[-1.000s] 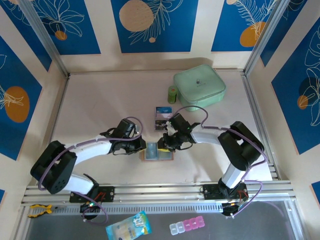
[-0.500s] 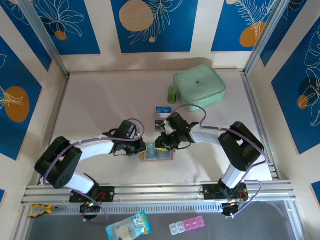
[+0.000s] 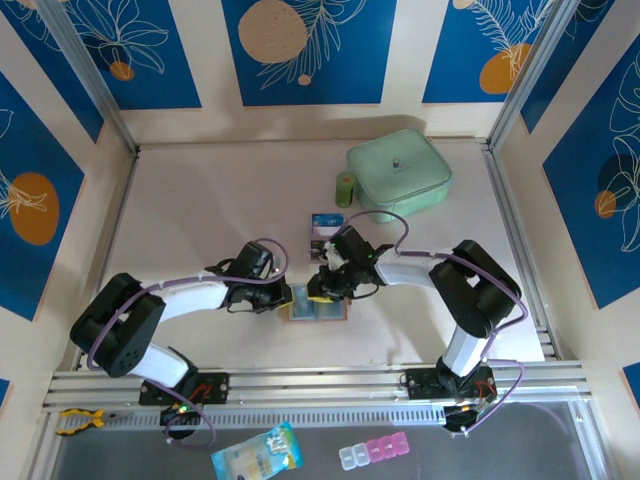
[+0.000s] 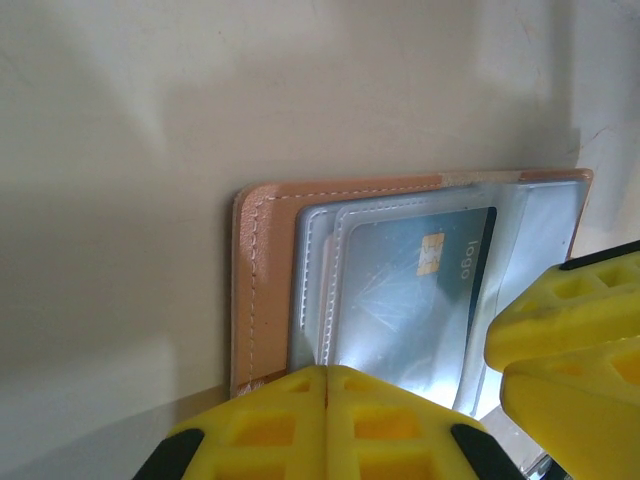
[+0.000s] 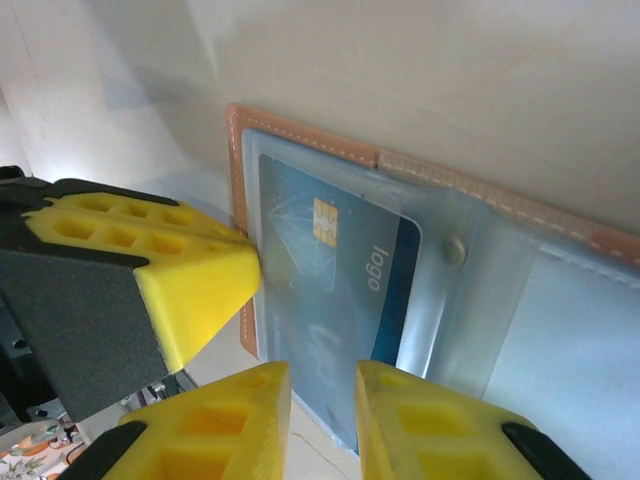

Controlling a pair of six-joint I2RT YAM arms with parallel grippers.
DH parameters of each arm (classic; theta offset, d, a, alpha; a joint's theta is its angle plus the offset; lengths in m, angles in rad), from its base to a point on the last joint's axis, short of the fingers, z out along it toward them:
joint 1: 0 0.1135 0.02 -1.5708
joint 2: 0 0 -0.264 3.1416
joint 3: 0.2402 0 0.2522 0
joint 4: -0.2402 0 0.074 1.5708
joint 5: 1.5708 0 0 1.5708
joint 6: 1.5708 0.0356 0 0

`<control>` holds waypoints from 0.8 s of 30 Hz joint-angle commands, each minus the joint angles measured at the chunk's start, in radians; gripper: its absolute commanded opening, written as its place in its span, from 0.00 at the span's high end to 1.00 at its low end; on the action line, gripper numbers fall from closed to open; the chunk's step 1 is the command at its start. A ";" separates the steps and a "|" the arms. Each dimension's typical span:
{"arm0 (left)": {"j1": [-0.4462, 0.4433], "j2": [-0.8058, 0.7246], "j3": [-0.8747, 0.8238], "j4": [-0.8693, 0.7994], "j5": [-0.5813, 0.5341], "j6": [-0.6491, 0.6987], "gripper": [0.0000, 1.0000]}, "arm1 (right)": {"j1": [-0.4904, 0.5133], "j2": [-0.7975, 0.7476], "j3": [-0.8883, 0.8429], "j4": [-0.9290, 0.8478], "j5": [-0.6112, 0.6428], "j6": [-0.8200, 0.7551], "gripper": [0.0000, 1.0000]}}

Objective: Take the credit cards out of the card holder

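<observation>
**Tan holder braced flat, blue card in its pocket**

Card holder (image 3: 316,312) lies spread open on the table, near centre, between the two arms. Left gripper (image 4: 326,388), fingers pressed together, bears down on the holder's left edge. Right gripper (image 5: 322,405) hangs over the clear left pocket, jaws a narrow slit apart, nothing plainly pinched. Blue chip card (image 5: 325,265) sits inside that pocket, one end under the right fingers. Small printed box lies on the table just far of the holder.

Judgement: the step in hand is drawing out the pocketed card while the holder is braced. The next move calls for catching the card's end and sliding it clear of the pocket, without dragging the holder from under the left gripper.
</observation>
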 commanded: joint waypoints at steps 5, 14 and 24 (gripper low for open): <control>0.007 0.009 -0.021 -0.024 -0.006 0.005 0.93 | 0.007 0.041 0.029 -0.010 -0.019 0.000 0.76; 0.007 0.008 -0.021 -0.025 -0.008 0.005 0.93 | 0.013 0.059 0.043 -0.022 -0.018 -0.004 0.76; 0.006 0.008 -0.022 -0.024 -0.007 0.004 0.93 | 0.016 0.065 0.050 -0.030 -0.025 -0.007 0.79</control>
